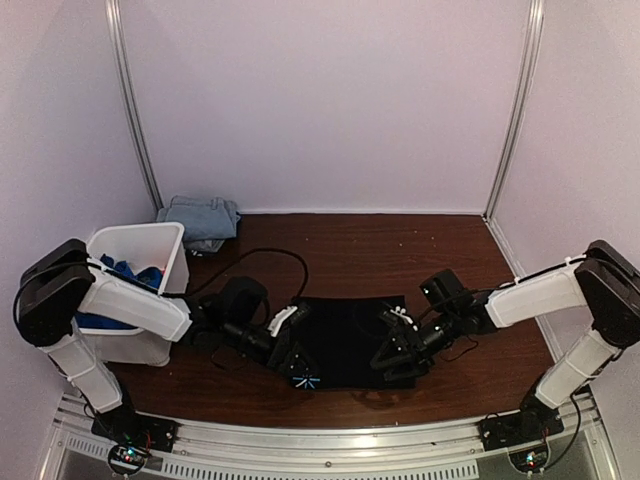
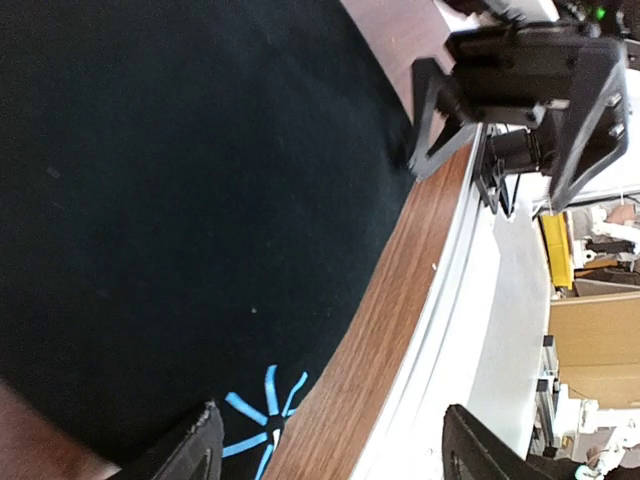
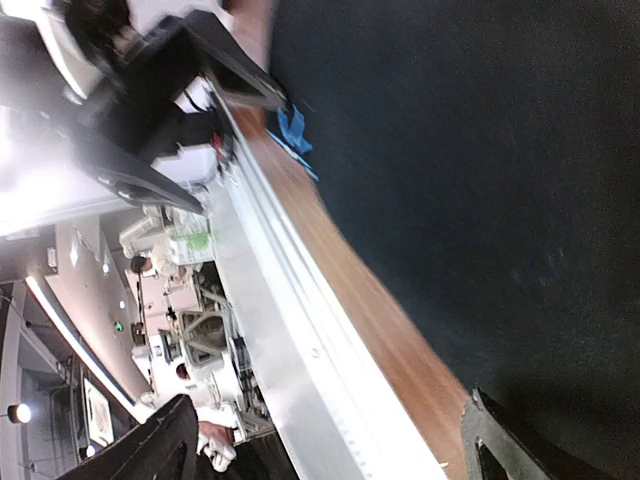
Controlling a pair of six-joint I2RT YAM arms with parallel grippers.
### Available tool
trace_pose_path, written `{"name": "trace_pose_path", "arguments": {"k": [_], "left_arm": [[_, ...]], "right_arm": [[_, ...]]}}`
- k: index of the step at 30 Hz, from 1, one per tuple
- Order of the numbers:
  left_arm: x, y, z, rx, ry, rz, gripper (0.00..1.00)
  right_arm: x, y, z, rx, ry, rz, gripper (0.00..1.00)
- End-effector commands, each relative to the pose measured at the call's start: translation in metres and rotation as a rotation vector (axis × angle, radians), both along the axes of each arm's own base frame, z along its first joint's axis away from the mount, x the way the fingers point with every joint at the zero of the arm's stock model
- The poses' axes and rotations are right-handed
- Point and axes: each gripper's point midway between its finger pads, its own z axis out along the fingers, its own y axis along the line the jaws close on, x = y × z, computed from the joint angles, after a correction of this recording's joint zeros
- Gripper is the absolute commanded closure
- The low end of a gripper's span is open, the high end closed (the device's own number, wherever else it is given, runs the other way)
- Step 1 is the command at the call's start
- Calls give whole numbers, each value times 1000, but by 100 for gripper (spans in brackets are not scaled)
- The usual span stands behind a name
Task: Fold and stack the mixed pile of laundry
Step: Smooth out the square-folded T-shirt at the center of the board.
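- Black cloth (image 1: 345, 330) lies flat on the table (image 1: 450, 260), near the front edge.
- Left gripper (image 1: 298, 370) sits at its near-left corner and right gripper (image 1: 392, 357) at the near-right, both with fingers spread and nothing pinched.
- The near hem runs left-right, so we'd guess each gripper takes its own corner.

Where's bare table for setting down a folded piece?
Best: the back strip of table behind the black cloth, from the cable across to the table's right edge. Front right is bare but under the right arm. Crowded: left side, with bin, denim pile and cable; centre front, left claw and right claw over the cloth.
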Motion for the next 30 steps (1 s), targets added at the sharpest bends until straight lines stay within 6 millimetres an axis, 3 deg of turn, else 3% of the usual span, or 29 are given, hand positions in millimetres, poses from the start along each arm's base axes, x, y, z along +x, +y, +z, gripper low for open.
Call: {"name": "trace_pose_path", "arguments": {"k": [1, 5, 10, 15, 18, 21, 24, 26, 27, 29, 30], "left_arm": [[30, 6, 39, 0, -91, 28, 23], [75, -18, 66, -17, -156, 34, 24], [138, -38, 64, -102, -156, 129, 28], [176, -37, 24, -46, -123, 195, 30], [189, -24, -9, 22, -92, 233, 31], [204, -5, -35, 76, -66, 281, 33], [228, 16, -43, 116, -88, 331, 34], [241, 22, -33, 143, -137, 331, 34], [245, 22, -21, 154, -184, 314, 33], [250, 19, 22, 131, -325, 292, 30], [249, 21, 54, 121, -420, 288, 30]], "right_arm": [[50, -7, 54, 45, -116, -114, 8], [107, -10, 73, 71, -184, -194, 8], [166, 2, 66, 73, -218, -244, 10], [198, 8, 27, 62, -168, -266, 13], [210, -3, -1, 27, -133, -289, 15], [222, -18, -13, 17, -122, -327, 16], [235, -22, -16, 9, -130, -334, 17], [245, -19, 0, 19, -160, -331, 18], [252, -17, 17, 38, -190, -337, 18], [259, -18, 53, 57, -244, -353, 18], [260, -22, 67, 43, -267, -367, 18]]}}
